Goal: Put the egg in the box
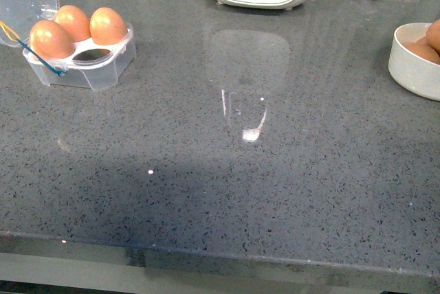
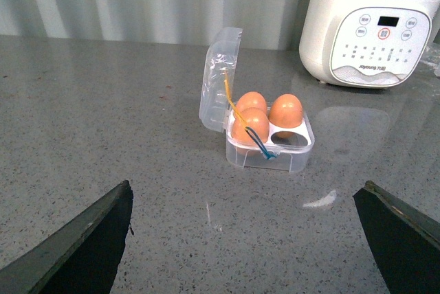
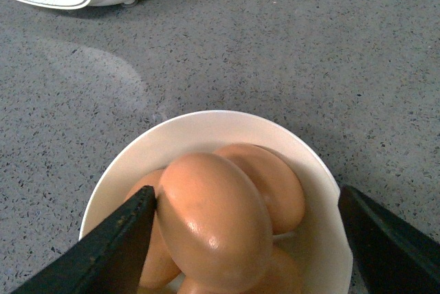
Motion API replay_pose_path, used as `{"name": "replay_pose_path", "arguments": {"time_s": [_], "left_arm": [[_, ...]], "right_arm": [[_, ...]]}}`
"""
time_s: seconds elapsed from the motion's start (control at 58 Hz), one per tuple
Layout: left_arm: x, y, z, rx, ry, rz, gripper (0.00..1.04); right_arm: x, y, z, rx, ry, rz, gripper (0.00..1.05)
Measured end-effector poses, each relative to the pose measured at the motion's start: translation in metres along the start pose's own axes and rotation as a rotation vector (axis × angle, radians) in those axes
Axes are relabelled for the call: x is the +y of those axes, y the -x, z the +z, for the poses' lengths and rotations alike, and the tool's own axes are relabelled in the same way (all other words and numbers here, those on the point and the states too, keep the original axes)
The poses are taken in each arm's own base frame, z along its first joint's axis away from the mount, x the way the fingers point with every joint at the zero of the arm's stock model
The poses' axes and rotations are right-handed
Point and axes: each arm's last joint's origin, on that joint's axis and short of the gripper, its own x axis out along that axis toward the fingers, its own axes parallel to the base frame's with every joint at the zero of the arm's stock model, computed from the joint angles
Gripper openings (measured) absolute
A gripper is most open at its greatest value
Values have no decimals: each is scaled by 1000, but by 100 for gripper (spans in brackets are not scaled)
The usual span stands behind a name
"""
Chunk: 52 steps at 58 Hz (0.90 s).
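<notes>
Topmost brown egg point(image 3: 213, 222) in round white bowl point(image 3: 206, 119): likely light, brittle, slippery; pinch gently across its middle. Spread wide, holding nothing: right gripper point(image 3: 245, 198) astride it, left gripper point(image 2: 245, 191) elsewhere.

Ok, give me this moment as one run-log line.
box: lid open, three eggs, one cell empty | right end effector: open, straddling top egg in bowl | left end effector: open, empty, facing box

Three eggs point(image 1: 51, 38) in one box point(image 1: 103, 75), several in one bowl point(image 1: 412, 74)
</notes>
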Motion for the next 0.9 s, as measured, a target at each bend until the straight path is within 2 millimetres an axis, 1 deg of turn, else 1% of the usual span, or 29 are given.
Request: {"name": "replay_pose_path", "arguments": {"time_s": [0.017,0.052,0.224,0.276,0.345,0.724,0.897], "left_arm": [[0,0,0,0,0,0,98],[0,0,0,0,0,0,98],[0,0,0,0,0,0,98],[0,0,0,0,0,0,98],[0,0,0,0,0,0,98],[0,0,0,0,0,0,98],[0,0,0,0,0,0,98]], "right_arm": [[0,0,0,0,-1,0,77],[0,0,-1,0,-2,-1,74],[1,-1,-3,4,-6,0,49],[1,-2,-4,4,-5,1,44],[1,-2,-4,4,-4,1,42],[3,0,-3,2,-6,3,41],[9,7,7,-18,-8,14,41]]}}
